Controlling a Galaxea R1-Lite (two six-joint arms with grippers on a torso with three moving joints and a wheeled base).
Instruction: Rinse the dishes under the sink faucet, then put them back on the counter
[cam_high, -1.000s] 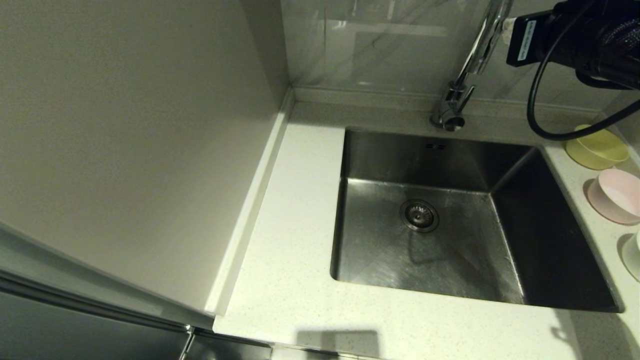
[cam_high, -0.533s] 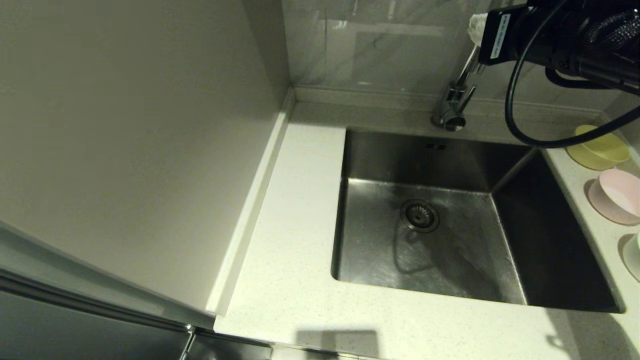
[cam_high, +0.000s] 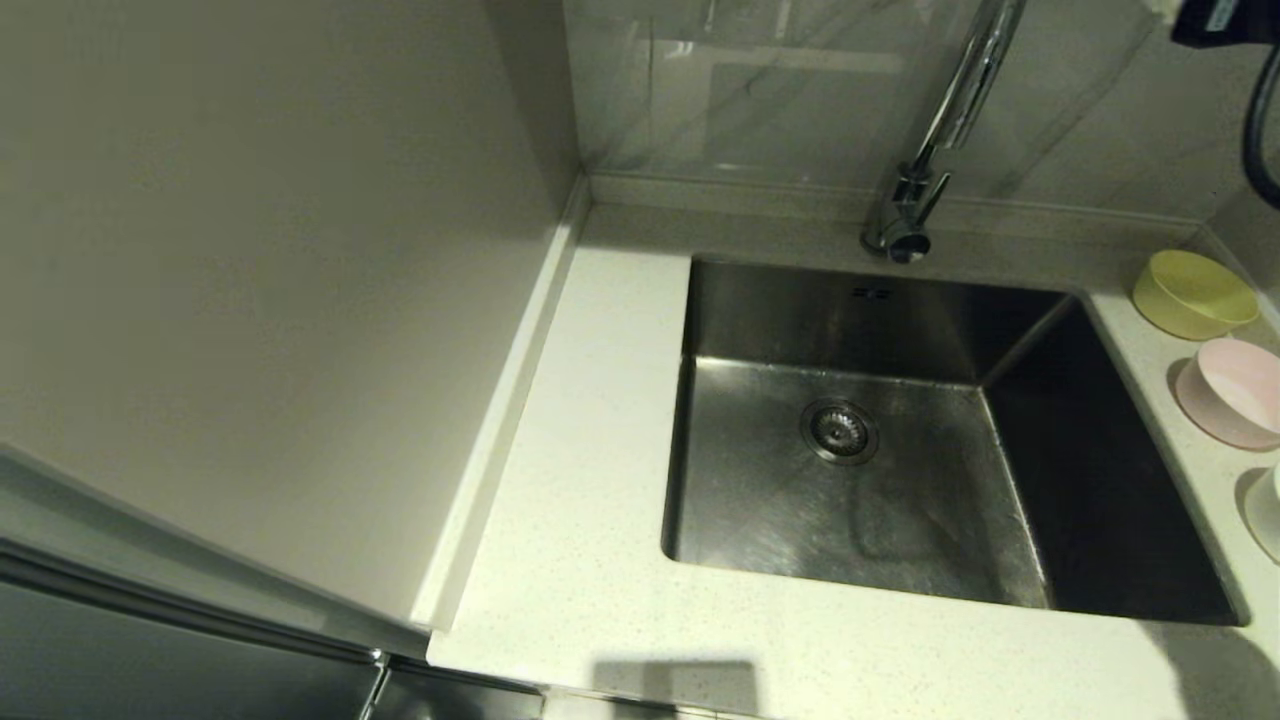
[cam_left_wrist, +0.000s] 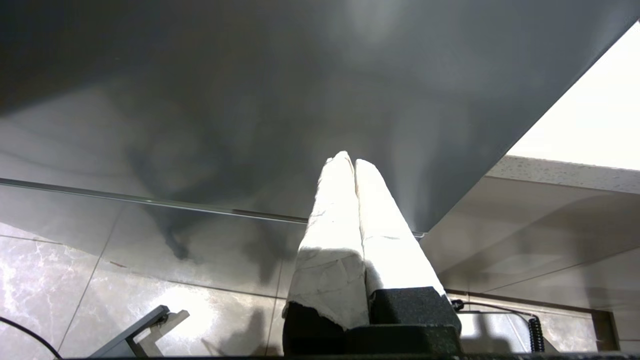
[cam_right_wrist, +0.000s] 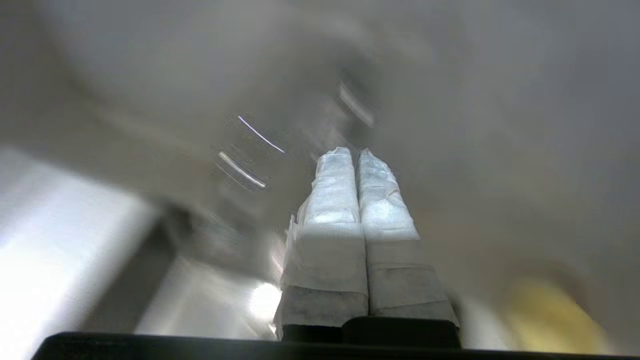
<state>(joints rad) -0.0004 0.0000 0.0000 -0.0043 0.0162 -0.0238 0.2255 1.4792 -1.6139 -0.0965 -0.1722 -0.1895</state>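
A white speckled counter is shown wrapping the sink, a deep brushed-steel basin set toward the counter's right side, with a round strainer drain in its floor and two small overflow slots high on its back wall. The basin is seen dry-looking and holds no dish. At the middle of the sink's back edge the faucet is mounted, its chrome gooseneck rising out of the head view and its short side lever angled up beside the stem; no water is seen running. On the narrow strip of counter along the sink's right edge the three bowls are lined up from back to front: the yellow-green bowl near the back corner, the pale pink bowl just in front of it, and the white bowl, cut off by the picture's border. They are probably staged there so that each can be lifted straight over the rim to the spout. All three appear matte, round and of like size, tilted slightly and apart from one another. The left gripper is parked below the counter's edge (its padded fingers pressed together, holding nothing). The right gripper is raised above the counter's back right corner, its white-wrapped fingers likewise closed on nothing.
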